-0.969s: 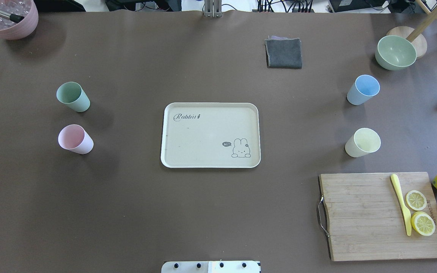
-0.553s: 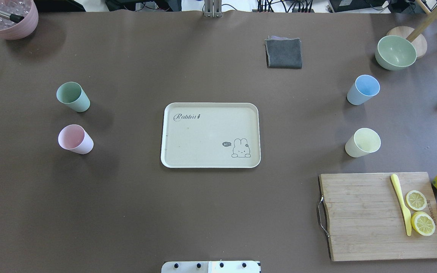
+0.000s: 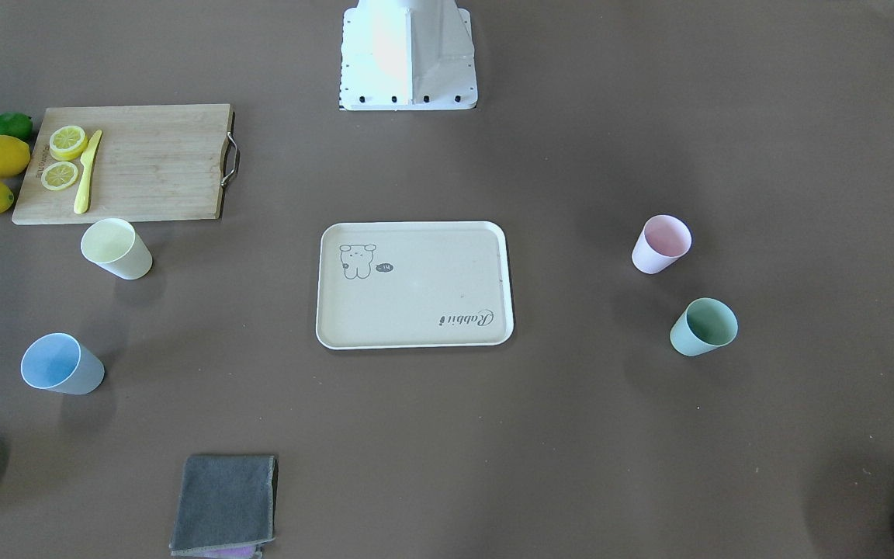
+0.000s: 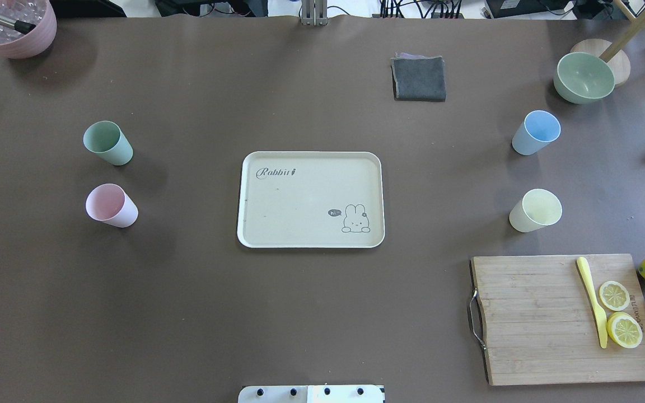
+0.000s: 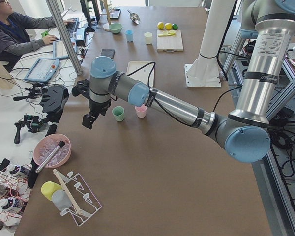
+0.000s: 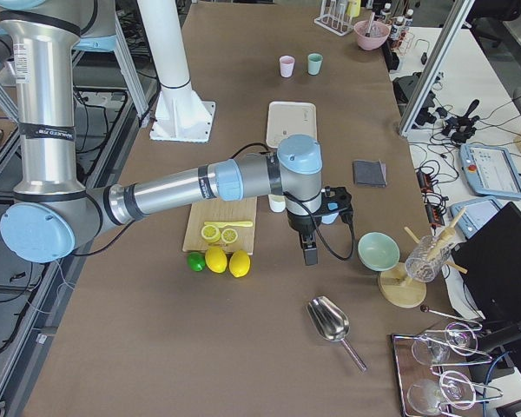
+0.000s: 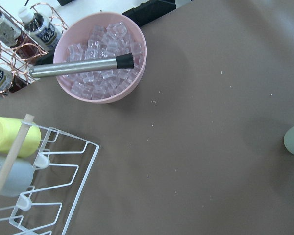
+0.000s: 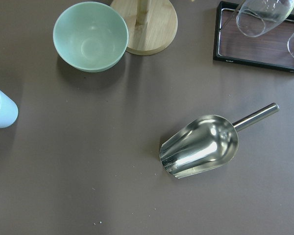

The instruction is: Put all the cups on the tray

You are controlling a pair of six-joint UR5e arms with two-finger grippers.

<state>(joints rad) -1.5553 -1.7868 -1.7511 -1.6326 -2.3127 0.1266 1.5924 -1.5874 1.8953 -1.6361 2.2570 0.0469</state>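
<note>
The table [image 4: 322, 313] is wide, and both arms hang over its far ends. The left arm [image 5: 177, 105] reaches out past the two cups of its side, and the right arm [image 6: 182, 187] does the same at the other end. The tray [image 4: 300, 201] lies flat in the middle of the table, with no cup on it, so by my judgement no part of the task is done yet.

The four cups stand upright with the mouth upward, well apart from the tray. The mint green cup [image 4: 107, 143] and the pink cup [image 4: 111, 205] are on the robot's left; the light blue cup [image 4: 536, 132] and the pale yellow cup [image 4: 535, 210] are on its right.

The left gripper [image 5: 87, 123] points down, outside the mint green cup — this cup lies between it and the tray, and only its edge enters the left wrist view. The right gripper [image 6: 310, 257] is likewise outside the light blue cup. Each arm therefore has to come inward, toward the tray, to reach its nearer cup. Whether the jaws are spread or pressed together I cannot tell: they appear only in the side views.
</note>
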